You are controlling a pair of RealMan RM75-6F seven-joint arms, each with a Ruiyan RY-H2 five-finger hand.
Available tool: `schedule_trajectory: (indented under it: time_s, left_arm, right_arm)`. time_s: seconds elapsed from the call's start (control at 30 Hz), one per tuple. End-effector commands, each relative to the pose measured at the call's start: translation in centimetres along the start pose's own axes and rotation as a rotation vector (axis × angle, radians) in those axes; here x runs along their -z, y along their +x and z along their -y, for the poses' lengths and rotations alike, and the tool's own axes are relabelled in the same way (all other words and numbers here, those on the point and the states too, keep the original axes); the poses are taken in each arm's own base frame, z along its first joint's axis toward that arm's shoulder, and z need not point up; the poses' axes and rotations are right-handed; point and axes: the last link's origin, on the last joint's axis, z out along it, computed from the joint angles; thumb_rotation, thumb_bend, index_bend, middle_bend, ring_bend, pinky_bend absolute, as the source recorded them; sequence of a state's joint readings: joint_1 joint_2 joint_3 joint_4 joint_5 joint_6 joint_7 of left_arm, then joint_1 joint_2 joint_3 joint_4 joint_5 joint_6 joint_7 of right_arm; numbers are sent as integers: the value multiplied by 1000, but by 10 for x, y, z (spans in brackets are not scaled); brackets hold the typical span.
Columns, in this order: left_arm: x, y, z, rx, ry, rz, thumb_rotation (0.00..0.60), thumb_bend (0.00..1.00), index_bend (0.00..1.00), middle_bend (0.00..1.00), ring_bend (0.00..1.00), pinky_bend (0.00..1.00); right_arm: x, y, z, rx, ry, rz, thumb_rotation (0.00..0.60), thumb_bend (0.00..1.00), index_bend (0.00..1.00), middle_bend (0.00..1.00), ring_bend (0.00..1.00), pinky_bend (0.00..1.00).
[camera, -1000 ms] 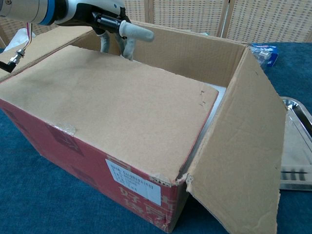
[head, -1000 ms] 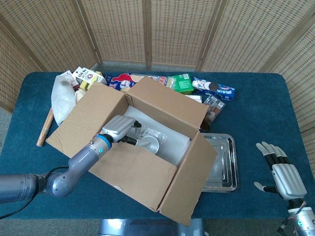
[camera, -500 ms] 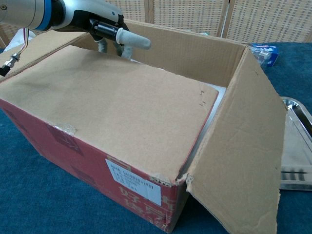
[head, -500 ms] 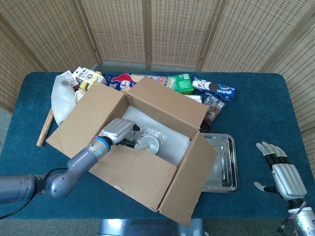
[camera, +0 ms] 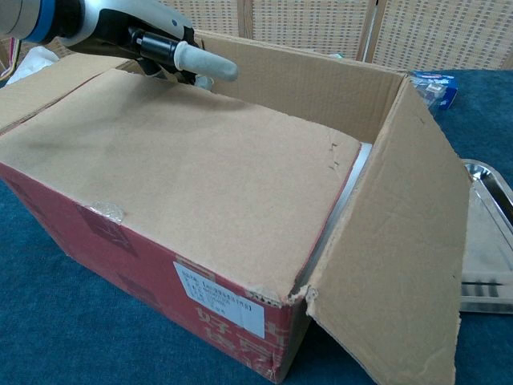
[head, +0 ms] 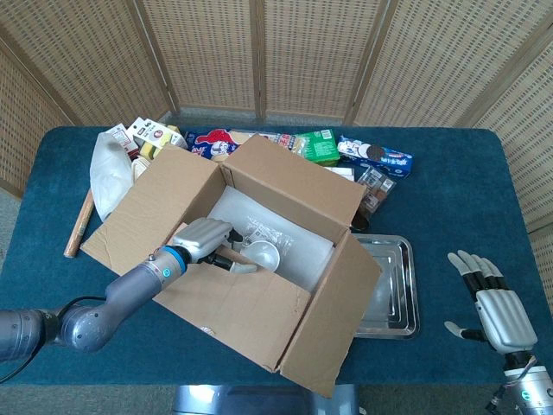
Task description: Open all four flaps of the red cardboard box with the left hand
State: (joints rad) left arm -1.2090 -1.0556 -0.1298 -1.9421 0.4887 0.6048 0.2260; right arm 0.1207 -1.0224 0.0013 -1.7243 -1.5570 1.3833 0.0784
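Note:
The red cardboard box [head: 251, 259] [camera: 152, 281] stands mid-table. Its left flap [head: 147, 207], far flap [head: 294, 177] and right flap [head: 337, 320] [camera: 409, 233] are folded outward. The near flap [head: 233, 298] [camera: 176, 168] still lies over the opening. My left hand [head: 203, 238] [camera: 152, 40] is at that flap's inner edge, fingers curled under it and the thumb stretched above it. White packing and a clear bag [head: 268, 233] show inside the box. My right hand [head: 494, 304] rests open near the table's front right corner, far from the box.
A metal tray [head: 397, 285] [camera: 489, 233] sits right of the box, partly under the right flap. Snack packs [head: 315, 145] and a cookie box [head: 373, 154] line the back. A white bag [head: 108, 173] and a wooden stick [head: 78, 225] lie at the left.
My left hand has drawn back towards the near flap and hooked its fingers under the edge. The flap's inner edge has risen slightly. The right hand has not moved.

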Motion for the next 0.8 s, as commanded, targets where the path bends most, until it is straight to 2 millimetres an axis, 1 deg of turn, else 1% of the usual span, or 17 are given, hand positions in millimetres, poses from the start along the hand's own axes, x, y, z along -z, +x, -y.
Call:
schedule_trajectory:
  time_s: [0.03, 0.2, 0.27, 0.4, 0.57, 0.63, 0.8]
  left_arm:
    - [5, 2, -1, 15, -12, 11, 206, 0, 596, 487, 331, 544]
    - [12, 6, 1, 28, -40, 25, 207, 0, 595, 493, 339, 551]
    - [16, 9, 1, 70, -58, 18, 202, 0, 595, 493, 339, 556]
    - [22, 13, 1, 100, -83, 12, 196, 0, 601, 497, 342, 564]
    - [32, 18, -1, 125, -116, 6, 203, 0, 602, 499, 344, 566]
    - [35, 19, -2, 137, -125, 6, 196, 0, 602, 500, 346, 565]
    - [48, 26, -3, 150, -154, -9, 201, 0, 602, 501, 347, 565]
  right_arm:
    - [0, -1, 1, 3, 2, 1, 600, 0, 0, 0, 0, 0]
    - [2, -1, 2, 5, 6, -2, 600, 0, 0, 0, 0, 0]
    - [2, -1, 2, 6, 7, -2, 600, 0, 0, 0, 0, 0]
    - [2, -1, 3, 8, 9, -1, 600, 0, 0, 0, 0, 0]
    - [3, -2, 3, 11, 10, 0, 600, 0, 0, 0, 0, 0]
    - [3, -2, 3, 13, 11, 0, 600, 0, 0, 0, 0, 0]
    - [3, -3, 4, 16, 12, 0, 600, 0, 0, 0, 0, 0]
